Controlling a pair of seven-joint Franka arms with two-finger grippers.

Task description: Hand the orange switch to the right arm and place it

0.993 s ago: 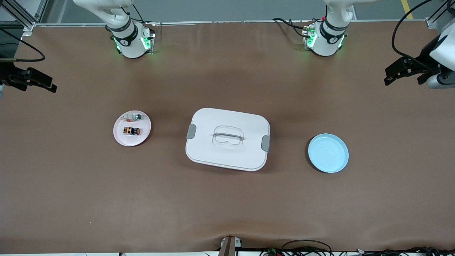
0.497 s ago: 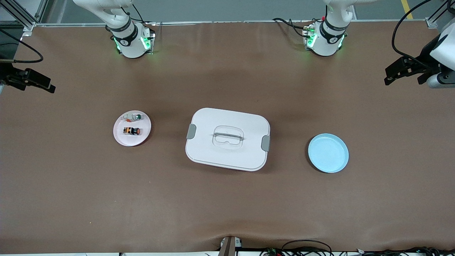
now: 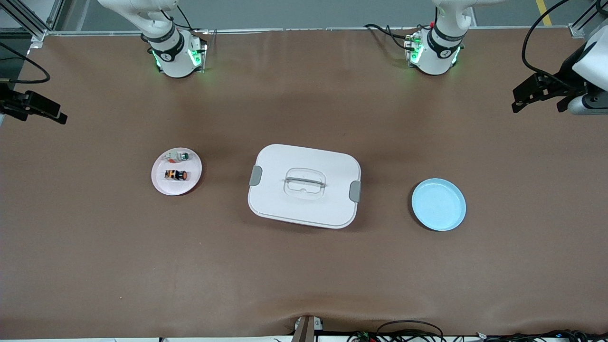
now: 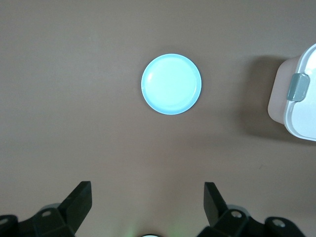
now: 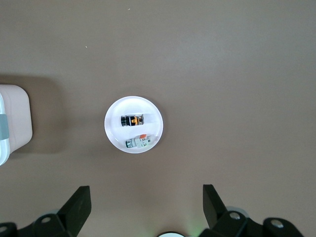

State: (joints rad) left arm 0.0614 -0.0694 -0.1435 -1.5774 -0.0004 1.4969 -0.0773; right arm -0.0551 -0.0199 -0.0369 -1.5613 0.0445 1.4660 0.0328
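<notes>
Front view: the switch (image 3: 175,175) lies on its side on a pink plate (image 3: 161,185) toward the right arm's end of the surface (image 3: 304,275). A white-and-clear switch (image 3: 178,155) with a green tip lies on the same plate, just beside it and farther from the camera, the two apart. A white lidded box (image 3: 304,186) with grey clips and a clear handle stands mid-surface, between the pink plate and a blue plate (image 3: 438,204) toward the left arm's end. Nothing lies on the blue plate. The right gripper (image 3: 45,111) hangs over the surface edge at the right arm's end; the left gripper (image 3: 532,95) hangs over the edge at the left arm's end. Both are partly cut off by the frame, and each stands well apart from the plates. Cables lie along the near edge.

Left wrist view: the left gripper (image 4: 148,200) has its jaws spread wide and holds nothing. The blue plate (image 4: 171,84) sits bare between them farther off; a corner of the box (image 4: 296,98) with one grey clip is cut off at the frame edge.

Right wrist view: the right gripper (image 5: 145,202) also has jaws spread wide, holding nothing. The pink plate (image 5: 113,129) carries the switch (image 5: 131,120) and the white-and-clear switch (image 5: 138,142). A sliver of the box (image 5: 15,118) shows, mostly out of frame. The small markings on the switch are hard to make out
</notes>
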